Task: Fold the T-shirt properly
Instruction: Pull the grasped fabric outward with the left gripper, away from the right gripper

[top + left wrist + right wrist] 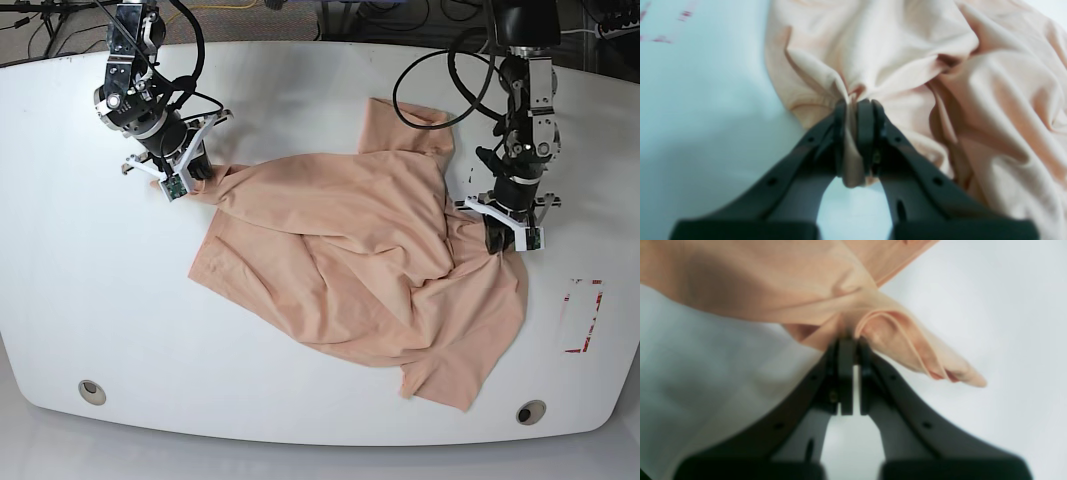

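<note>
We have the T-shirt (350, 260) lying crumpled across the middle of the worktop (300, 80), and both tools are on it. Our left tool (857, 105) is pressed together on a gathered bunch of cloth at the shirt's edge, fabric squeezed between the pads. Our right tool (851, 340) pinches a folded hem at the opposite corner, a small flap hanging free beside it.

The step in hand, as we judge it, is spreading the shirt flat before any fold. To do it well we should lift both corners together, draw them apart until the cloth goes taut, then lay it down smoothly so the wrinkles in the middle pull out. We must keep tension even, or one grip may slip.

No print or label is readable on the shirt; the red marks (583, 318) on the worktop look like tape outlines, though they are too small to say.
</note>
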